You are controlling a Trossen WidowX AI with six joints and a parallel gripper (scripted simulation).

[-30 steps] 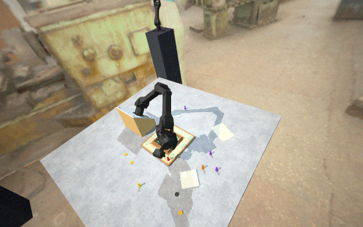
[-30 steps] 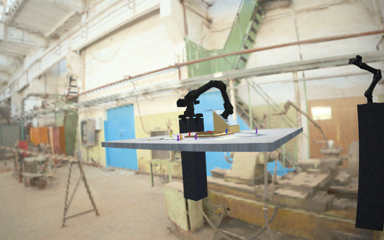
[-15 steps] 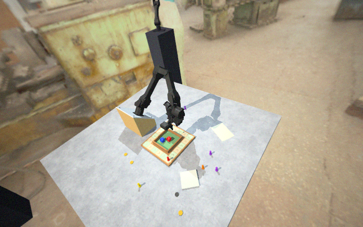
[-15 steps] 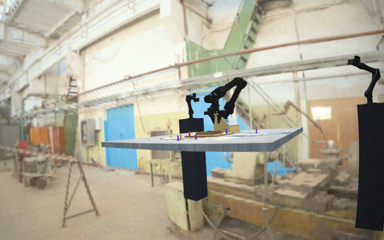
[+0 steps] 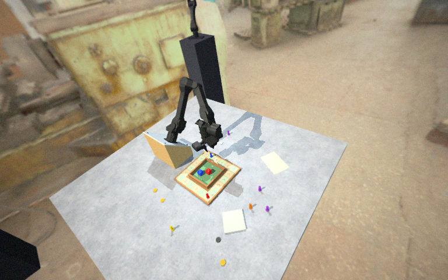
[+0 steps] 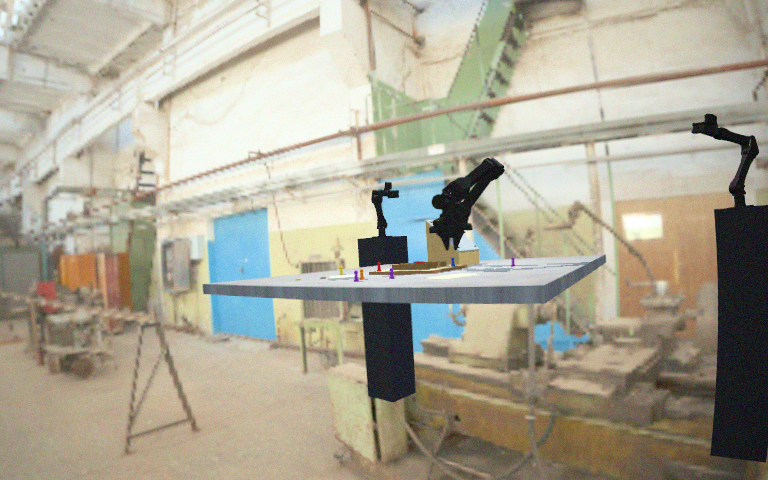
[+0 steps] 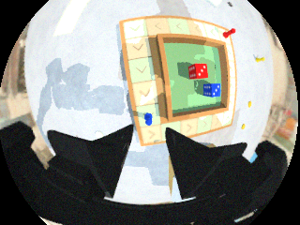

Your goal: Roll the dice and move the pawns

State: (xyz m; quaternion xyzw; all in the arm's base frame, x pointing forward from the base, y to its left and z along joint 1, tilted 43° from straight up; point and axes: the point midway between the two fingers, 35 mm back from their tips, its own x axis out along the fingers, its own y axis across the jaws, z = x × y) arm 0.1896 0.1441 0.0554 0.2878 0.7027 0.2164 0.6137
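Observation:
My gripper (image 5: pixel 206 150) (image 6: pixel 451 248) (image 7: pixel 149 128) is partly open and empty, above the blue pawn's corner of the board. The blue pawn (image 5: pixel 210 155) (image 6: pixel 452 262) (image 7: pixel 148 119) stands on the board (image 5: pixel 220 184) (image 7: pixel 140 70), just beyond the fingertips in the wrist view. The red pawn (image 5: pixel 207 196) (image 6: pixel 378 266) (image 7: pixel 229 33) stands at the opposite corner. The red die (image 5: pixel 208 171) (image 7: pixel 198 71) and blue die (image 5: pixel 200 172) (image 7: pixel 212 89) lie inside the tray (image 5: pixel 197 181) (image 7: pixel 165 80). The red die's brighter face shows three pips; the blue die's upper number is hard to read.
A tan wedge-shaped block (image 5: pixel 179 158) stands near the arm's base. Purple pawns (image 5: pixel 259 188) (image 5: pixel 267 208) (image 5: pixel 228 133), an orange pawn (image 5: pixel 250 206) and a yellow pawn (image 5: pixel 171 228) stand around the board. A white block (image 5: pixel 233 221), a pale sheet (image 5: pixel 274 163) and yellow discs (image 5: pixel 223 262) also lie there.

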